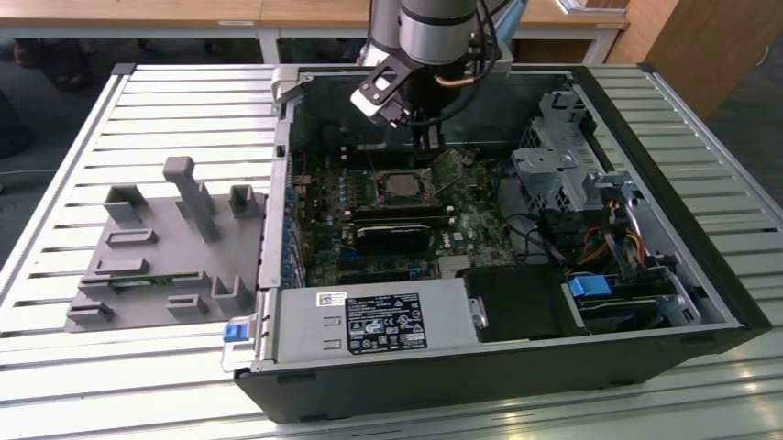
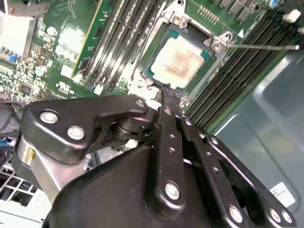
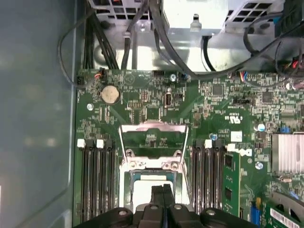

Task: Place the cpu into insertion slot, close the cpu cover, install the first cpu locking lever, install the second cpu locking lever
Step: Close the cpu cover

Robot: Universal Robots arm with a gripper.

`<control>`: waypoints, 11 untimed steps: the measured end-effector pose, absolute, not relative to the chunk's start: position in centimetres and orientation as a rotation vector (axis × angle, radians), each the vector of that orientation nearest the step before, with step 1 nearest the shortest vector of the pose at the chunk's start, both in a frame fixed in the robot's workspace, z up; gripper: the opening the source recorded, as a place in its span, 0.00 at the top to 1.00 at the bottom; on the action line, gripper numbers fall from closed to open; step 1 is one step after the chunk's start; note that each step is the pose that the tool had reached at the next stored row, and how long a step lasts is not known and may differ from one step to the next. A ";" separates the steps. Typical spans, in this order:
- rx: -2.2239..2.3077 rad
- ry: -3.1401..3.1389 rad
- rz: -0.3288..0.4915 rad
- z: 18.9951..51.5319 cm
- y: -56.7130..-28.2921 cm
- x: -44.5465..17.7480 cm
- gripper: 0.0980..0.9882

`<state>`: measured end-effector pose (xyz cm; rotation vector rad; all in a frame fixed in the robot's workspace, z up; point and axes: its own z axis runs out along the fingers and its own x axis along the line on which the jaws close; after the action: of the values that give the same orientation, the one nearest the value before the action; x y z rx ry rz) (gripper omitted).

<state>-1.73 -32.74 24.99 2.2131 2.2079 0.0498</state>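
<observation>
The cpu (image 2: 178, 61), a square chip with a dull silver top, lies seated in the insertion slot (image 2: 153, 76) on the green board. In the first wrist view the cpu cover (image 3: 152, 127), a thin silvery frame with a large cut-out, stands swung open beyond the cpu (image 3: 142, 192). A thin metal locking lever (image 2: 261, 46) sticks out unlatched from the socket's corner. My gripper (image 2: 166, 92) is shut with nothing between its fingers, its tips at the socket's near edge. In the exterior view the gripper (image 1: 424, 139) hangs just behind the insertion slot (image 1: 398, 187).
Black memory slots (image 3: 95, 180) flank the socket on both sides. The case's steel walls (image 1: 284, 137), a drive cage (image 1: 556, 174) with cables, and the power supply (image 1: 367, 321) ring the board. A grey fixture plate (image 1: 159, 247) lies on the slatted table at the exterior view's left.
</observation>
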 end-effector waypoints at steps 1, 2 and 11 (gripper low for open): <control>2.213 2.208 0.050 25.2 -32.7 -1.7 0.99; 2.213 2.208 0.050 25.5 -32.7 -1.7 0.99; 2.215 2.209 0.047 26.4 -32.7 0.0 0.99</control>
<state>0.01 -32.75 26.43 2.2148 2.2095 0.0465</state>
